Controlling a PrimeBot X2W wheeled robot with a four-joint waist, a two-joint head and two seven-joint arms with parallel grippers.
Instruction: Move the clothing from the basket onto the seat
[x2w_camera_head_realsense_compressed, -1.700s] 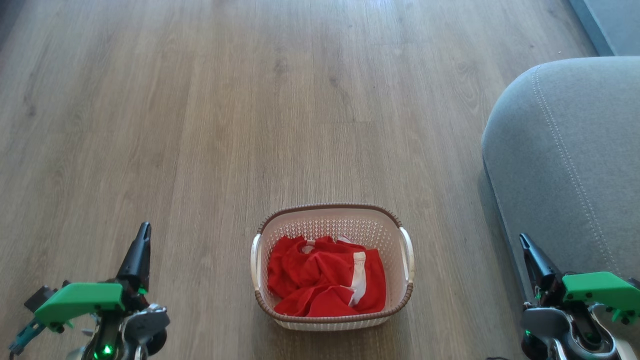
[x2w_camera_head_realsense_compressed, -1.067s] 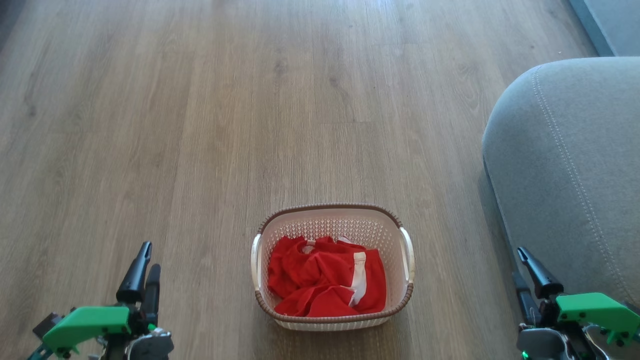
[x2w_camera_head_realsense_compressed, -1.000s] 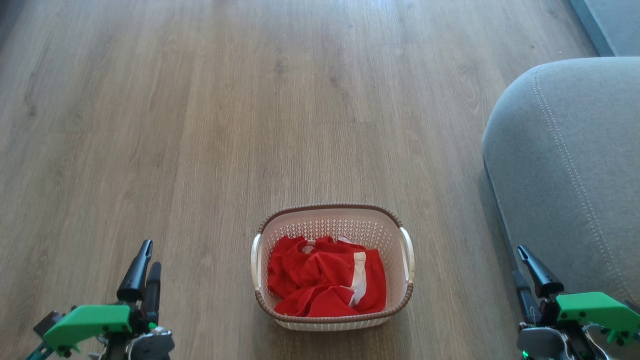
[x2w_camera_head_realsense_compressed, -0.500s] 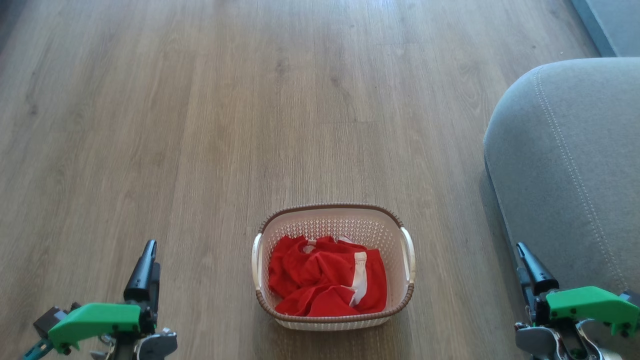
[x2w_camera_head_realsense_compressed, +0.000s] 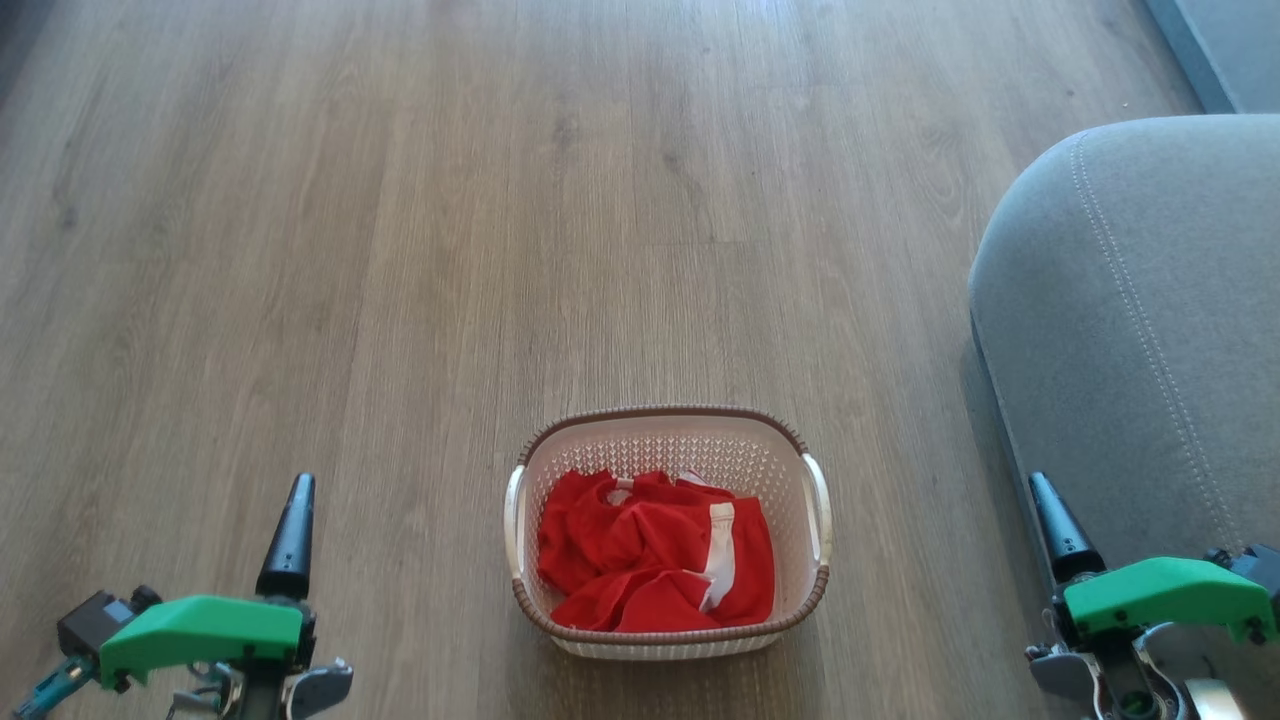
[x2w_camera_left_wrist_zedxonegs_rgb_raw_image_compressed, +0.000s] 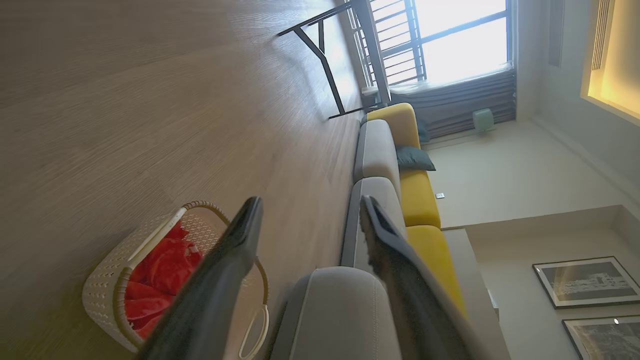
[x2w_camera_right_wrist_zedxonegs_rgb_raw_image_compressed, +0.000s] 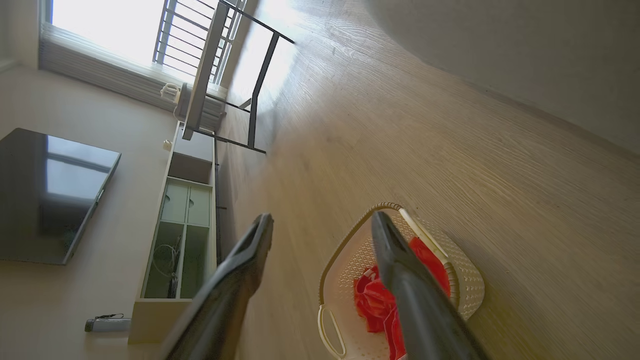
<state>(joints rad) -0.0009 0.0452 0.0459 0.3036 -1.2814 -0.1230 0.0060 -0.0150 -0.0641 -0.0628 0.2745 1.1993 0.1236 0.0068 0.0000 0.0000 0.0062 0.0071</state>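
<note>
Head view crops both the left gripper (x2w_camera_head_realsense_compressed: 297, 500) and right gripper (x2w_camera_head_realsense_compressed: 1045, 505), crumpled red white-striped clothing (x2w_camera_head_realsense_compressed: 650, 560) in the basket (x2w_camera_head_realsense_compressed: 660, 411) between them; left wrist view: jaws wide, empty, one covering the basket's rim; right wrist view: same, one crossing the clothing.

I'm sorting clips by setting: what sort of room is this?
Probably a home living room: a long grey-and-yellow sofa, a wall-mounted flat screen beside a cabinet, and wood-look floor.

In basket (x2w_camera_head_realsense_compressed: 680, 452): clothing (x2w_camera_head_realsense_compressed: 650, 565). On floor (x2w_camera_head_realsense_compressed: 400, 250), near centre: basket. Right of basket, apart: seat (x2w_camera_head_realsense_compressed: 1130, 330). Left of basket: left gripper (x2w_camera_head_realsense_compressed: 300, 490). Between basket and seat, apparently beside seat edge: right gripper (x2w_camera_head_realsense_compressed: 1042, 495).
</note>
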